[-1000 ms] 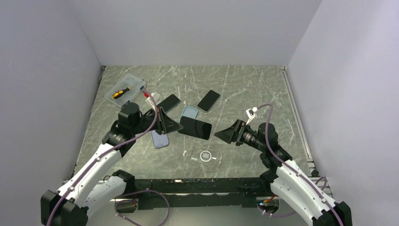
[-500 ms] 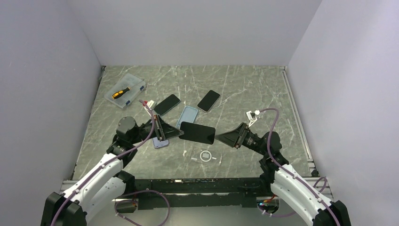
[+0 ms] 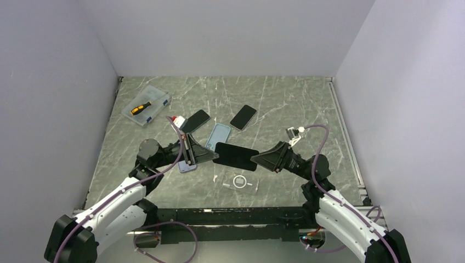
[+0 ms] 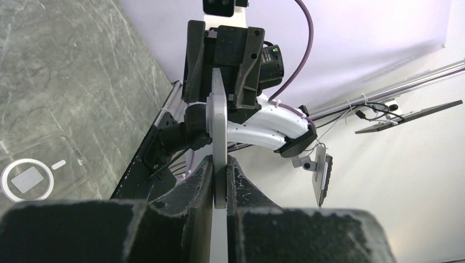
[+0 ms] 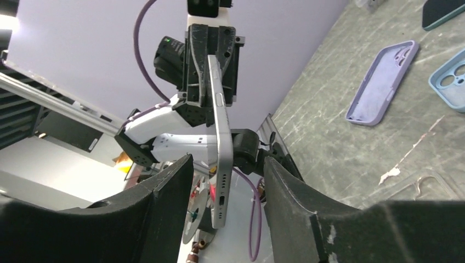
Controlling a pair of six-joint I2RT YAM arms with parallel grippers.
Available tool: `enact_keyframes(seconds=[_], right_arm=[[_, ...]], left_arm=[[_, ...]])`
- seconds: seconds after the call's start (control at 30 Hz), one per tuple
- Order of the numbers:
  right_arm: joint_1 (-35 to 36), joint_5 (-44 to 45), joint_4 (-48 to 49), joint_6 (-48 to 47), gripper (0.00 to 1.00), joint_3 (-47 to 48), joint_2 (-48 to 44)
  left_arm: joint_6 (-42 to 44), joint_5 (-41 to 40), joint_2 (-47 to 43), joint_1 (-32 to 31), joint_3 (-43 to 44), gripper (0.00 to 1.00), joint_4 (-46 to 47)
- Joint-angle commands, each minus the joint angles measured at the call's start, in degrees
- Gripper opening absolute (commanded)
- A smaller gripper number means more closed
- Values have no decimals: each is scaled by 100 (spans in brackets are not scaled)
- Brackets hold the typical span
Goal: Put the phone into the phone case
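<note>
My left gripper (image 3: 211,158) is shut on one end of a black phone (image 3: 236,156) and holds it level above the table. The left wrist view has the phone (image 4: 219,120) edge-on, pinched between the pads (image 4: 202,183). My right gripper (image 3: 257,160) is open around the phone's other end (image 5: 219,142), with a gap on each side between the phone and the fingers (image 5: 164,189). In front of the phone a clear phone case (image 3: 239,182) with a white ring lies flat on the table. A light blue case (image 3: 219,134) and a purple case (image 3: 186,164) lie further back.
Two dark phones (image 3: 196,120) (image 3: 243,116) lie at the back of the marble table (image 3: 296,104). A clear box with an orange screwdriver (image 3: 147,105) sits at the back left. Grey walls close in three sides.
The left arm has carried the phone right and toward the near edge, to just behind the clear case. The right gripper has moved in around the phone's free end and its jaws have narrowed.
</note>
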Motion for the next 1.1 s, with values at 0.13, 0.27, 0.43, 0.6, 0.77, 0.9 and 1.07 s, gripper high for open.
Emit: enact_keyframes(seconds=[0.13, 0.27, 0.43, 0.6, 0.77, 0.9, 1.07], right_arm=[[35, -132, 553, 93, 39, -22, -254], [44, -209, 632, 171, 34, -69, -244], [65, -379, 530, 159, 31, -68, -237], [73, -445, 292, 117, 30, -79, -284], [70, -467, 272, 120, 23, -79, -301], [74, -465, 297, 128, 4, -54, -272], [71, -425, 346, 112, 0, -19, -318]], left_arm=[[167, 41, -83, -87, 279, 0, 301], [199, 50, -54, -87, 337, 0, 275], [196, 57, 25, -87, 389, 0, 316], [251, 65, 87, -87, 486, 0, 246], [331, 85, 132, -81, 597, 0, 147], [359, 105, 168, -87, 617, 0, 139], [402, 185, 200, -87, 608, 0, 51]])
